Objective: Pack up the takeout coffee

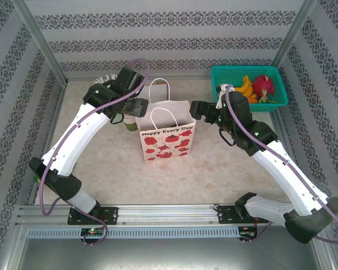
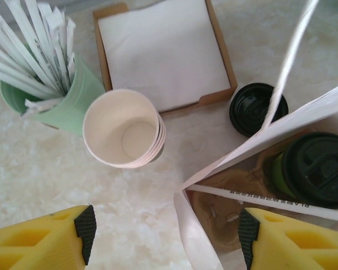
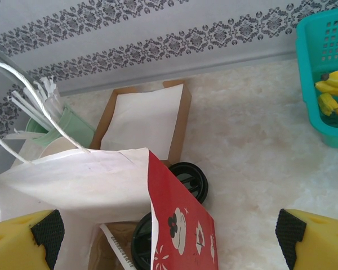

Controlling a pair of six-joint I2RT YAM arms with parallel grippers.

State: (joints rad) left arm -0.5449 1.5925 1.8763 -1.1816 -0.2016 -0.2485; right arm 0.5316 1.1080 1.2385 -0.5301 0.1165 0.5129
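Top view: 1 paper bag [image 1: 167, 130] stands mid-desk [image 1: 101, 163] with an arm at each side, probably to steady its mouth. 1 teal basket [image 1: 245, 68] of fruit sits far right.

Left wrist: the takeout coffee [image 2: 314, 169], 1 lidded cup, stands upright inside the bag, so packing looks nearly done. The left jaws gape wide over the bag's rim, gripping nothing. Outside lie 1 loose lid [image 2: 252, 108], 1 stack of empty cups [image 2: 124, 130], 1 straw cup [image 2: 81, 93] and 1 napkin tray [image 2: 224, 52].

Right wrist: the right jaws are spread fully and empty, straddling the bag's corner.
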